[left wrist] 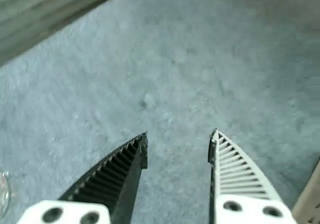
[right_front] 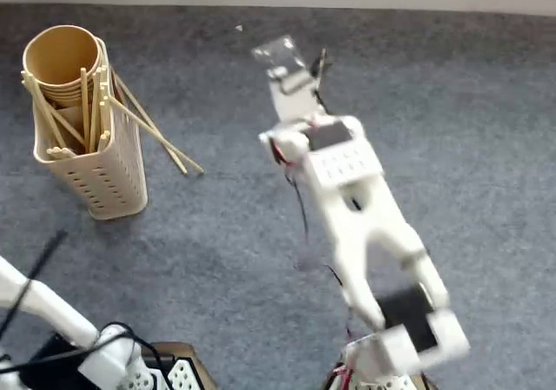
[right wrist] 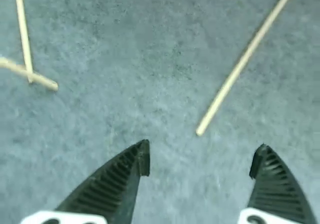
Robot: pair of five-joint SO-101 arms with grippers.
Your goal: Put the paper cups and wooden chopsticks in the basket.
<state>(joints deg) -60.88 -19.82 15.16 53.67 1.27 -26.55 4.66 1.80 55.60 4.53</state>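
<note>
Wooden chopstick [right wrist: 245,61], just beyond right tool [right wrist: 203,146], apart

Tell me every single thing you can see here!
cream perforated plastic basket: one, cream, far left on the carpet
tan paper cups: one nested stack, tan, inside the basket
pale wooden chopsticks: several, pale tan, in the basket; two slant from it onto the carpet
grey-blue carpet: one, under everything
white robot arms: two, one mid-carpet, one near left
left gripper: open, over bare carpet
right gripper: open, over chopsticks
</note>
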